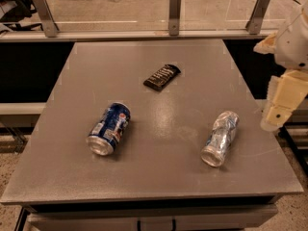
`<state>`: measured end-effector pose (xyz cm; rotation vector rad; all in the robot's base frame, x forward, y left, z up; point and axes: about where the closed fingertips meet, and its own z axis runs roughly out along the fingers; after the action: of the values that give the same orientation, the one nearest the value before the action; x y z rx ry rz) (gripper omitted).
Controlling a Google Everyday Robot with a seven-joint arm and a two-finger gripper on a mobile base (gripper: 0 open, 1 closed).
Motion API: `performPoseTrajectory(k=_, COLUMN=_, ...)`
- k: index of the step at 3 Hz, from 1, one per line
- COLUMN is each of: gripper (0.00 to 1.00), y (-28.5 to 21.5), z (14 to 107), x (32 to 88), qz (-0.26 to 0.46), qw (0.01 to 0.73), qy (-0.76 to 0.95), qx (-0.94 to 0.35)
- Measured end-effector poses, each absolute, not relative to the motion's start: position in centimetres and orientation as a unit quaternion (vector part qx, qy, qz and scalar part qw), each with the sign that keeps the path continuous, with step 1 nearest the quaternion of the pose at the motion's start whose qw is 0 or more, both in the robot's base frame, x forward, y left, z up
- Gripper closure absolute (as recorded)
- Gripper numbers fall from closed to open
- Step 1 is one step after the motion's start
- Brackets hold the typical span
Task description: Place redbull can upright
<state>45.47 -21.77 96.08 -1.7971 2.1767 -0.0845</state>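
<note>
The redbull can is slim, silver with light blue patches, and dented. It lies on its side on the right part of the grey table, its open end towards the front edge. My gripper hangs at the right edge of the view, over the table's right edge. It is to the right of the can and a little above it, apart from it and holding nothing.
A wider dark blue can lies on its side at the left of the table. A dark snack bar lies near the middle back. A rail with metal posts runs behind the table.
</note>
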Motion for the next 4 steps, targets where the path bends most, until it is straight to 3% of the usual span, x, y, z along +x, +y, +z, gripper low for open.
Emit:
performPoseTrajectory(k=2, gripper=0.00, y=-21.2, z=90.6, x=49.5, qz=0.014, qw=0.201, qy=0.659, qx=-0.725)
performPoseTrajectory(k=4, gripper=0.00, y=-20.7, z=90.1, x=49.7, qz=0.004, qw=0.193, qy=0.613, qx=-0.766)
